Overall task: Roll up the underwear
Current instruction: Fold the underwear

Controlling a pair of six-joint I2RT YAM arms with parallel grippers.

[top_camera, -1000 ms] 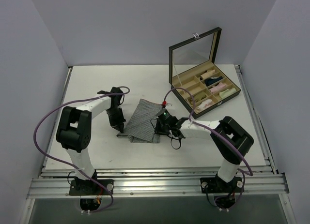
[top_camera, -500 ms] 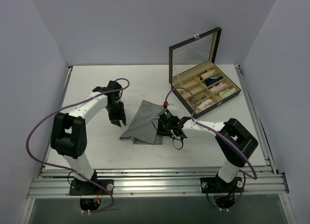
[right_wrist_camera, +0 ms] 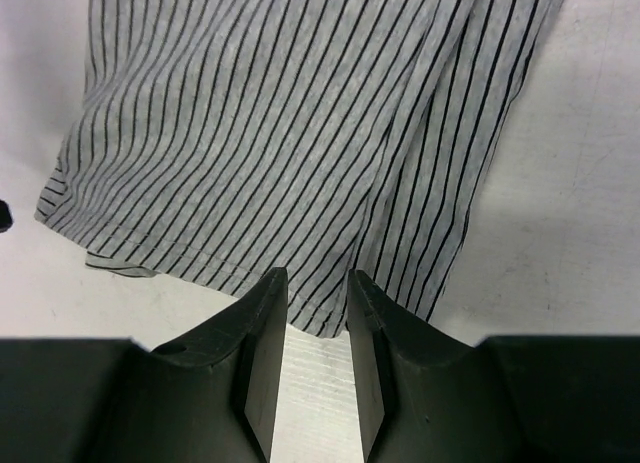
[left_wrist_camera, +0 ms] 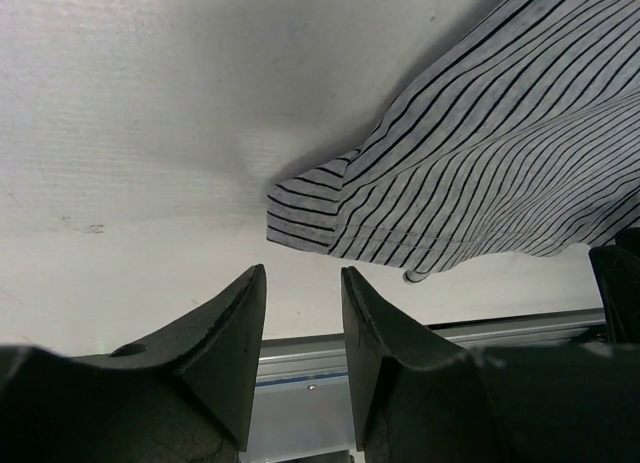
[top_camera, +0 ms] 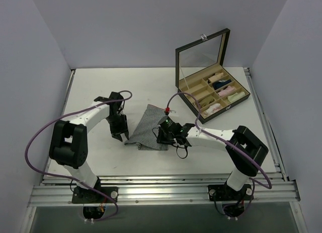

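Observation:
The underwear [top_camera: 147, 126] is a grey pinstriped cloth lying flat near the table's middle. In the left wrist view its folded corner [left_wrist_camera: 470, 173] lies just beyond my left gripper [left_wrist_camera: 303, 283], which is open with only bare table between its fingers. From above, that left gripper [top_camera: 121, 135] sits at the cloth's left edge. My right gripper [right_wrist_camera: 316, 283] is open over the cloth's near hem [right_wrist_camera: 300, 153]. The hem just reaches its fingertips and nothing is clamped. In the top view the right gripper [top_camera: 164, 138] is at the cloth's right near corner.
A dark box [top_camera: 187, 98] with its clear glass lid [top_camera: 200, 54] raised stands at the back right, small rolled garments in its compartments. The table's metal front rail [left_wrist_camera: 430, 335] runs just behind the left fingers. White walls close in both sides.
My left gripper opened, let go of the cloth's left corner, lifted away and came back down beside that edge. The right gripper slid slightly left along the near hem and widened a little.

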